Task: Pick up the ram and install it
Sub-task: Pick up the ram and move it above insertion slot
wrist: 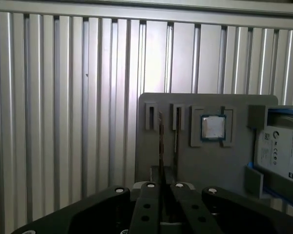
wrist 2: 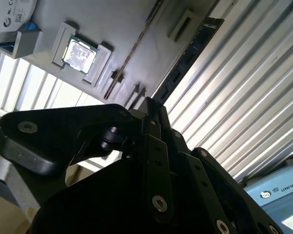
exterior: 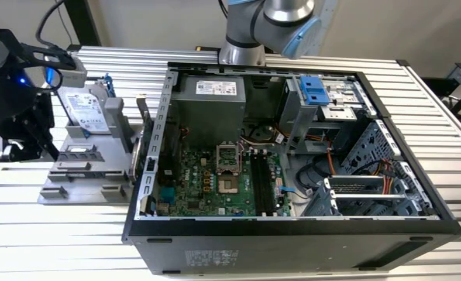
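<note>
grey holder (wrist: pixel 195 165), dark ram (wrist 2: pixel 185 57) on edge, gripper (wrist: pixel 164 184) at its end

slatted aluminium table (wrist: pixel 63 122) carries everything. in the first wrist view the holder lies flat on it, and the ram shows as one thin dark line (wrist: pixel 160 141) running along the plate toward the gripper. a second thin line lies just beside it, nearer the square silver processor chip (wrist: pixel 213 127). the chip sits in its own recess. beyond it the hard drive (wrist: pixel 283 151) with blue rails stands at the holder's far side.

in the second wrist view the ram is a long, narrow dark stick along the holder's edge, and its near end comes right up to the gripper (wrist 2: pixel 150 103). whether the two touch i cannot tell, and whether the gripper is open, closed or clamped on the stick i cannot tell either. the chip (wrist 2: pixel 79 52) lies well apart from the stick.

in the exterior view the arm's black wrist end (exterior: pixel 16 117) hangs at the exterior view's left, over the table and just beside the holder (exterior: pixel 82 175), where the hard drive (exterior: pixel 86 111) stands tilted. to the exterior view's right lies the open computer case (exterior: pixel 293 231) – its green motherboard (exterior: pixel 207 187) faces up, with long black slots (exterior: pixel 265 187) beside the processor socket. holder and case are close, side by side.
</note>
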`<state>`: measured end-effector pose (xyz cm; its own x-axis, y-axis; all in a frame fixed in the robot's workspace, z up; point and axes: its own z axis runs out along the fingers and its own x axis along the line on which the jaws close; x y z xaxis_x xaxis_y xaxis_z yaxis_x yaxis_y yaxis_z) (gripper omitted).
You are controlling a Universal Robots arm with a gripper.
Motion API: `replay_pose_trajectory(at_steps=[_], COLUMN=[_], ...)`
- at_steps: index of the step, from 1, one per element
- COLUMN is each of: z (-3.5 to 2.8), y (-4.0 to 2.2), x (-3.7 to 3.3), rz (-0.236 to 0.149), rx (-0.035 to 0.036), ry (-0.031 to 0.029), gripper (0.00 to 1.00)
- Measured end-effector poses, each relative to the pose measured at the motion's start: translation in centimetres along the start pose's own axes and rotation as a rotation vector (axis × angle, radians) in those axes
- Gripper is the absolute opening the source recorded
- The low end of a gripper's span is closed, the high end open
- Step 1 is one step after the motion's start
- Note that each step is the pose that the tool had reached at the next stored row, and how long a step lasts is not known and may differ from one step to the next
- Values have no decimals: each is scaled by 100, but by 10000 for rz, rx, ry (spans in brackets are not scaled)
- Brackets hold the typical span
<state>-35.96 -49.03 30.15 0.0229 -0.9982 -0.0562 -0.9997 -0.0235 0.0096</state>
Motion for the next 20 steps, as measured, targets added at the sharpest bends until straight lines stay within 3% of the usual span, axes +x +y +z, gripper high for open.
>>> replay_pose_trajectory(at_steps=[20], z=[-426], y=[4], x=[-24], rz=[-1], rx=[2], ry=[-43], gripper=[0])
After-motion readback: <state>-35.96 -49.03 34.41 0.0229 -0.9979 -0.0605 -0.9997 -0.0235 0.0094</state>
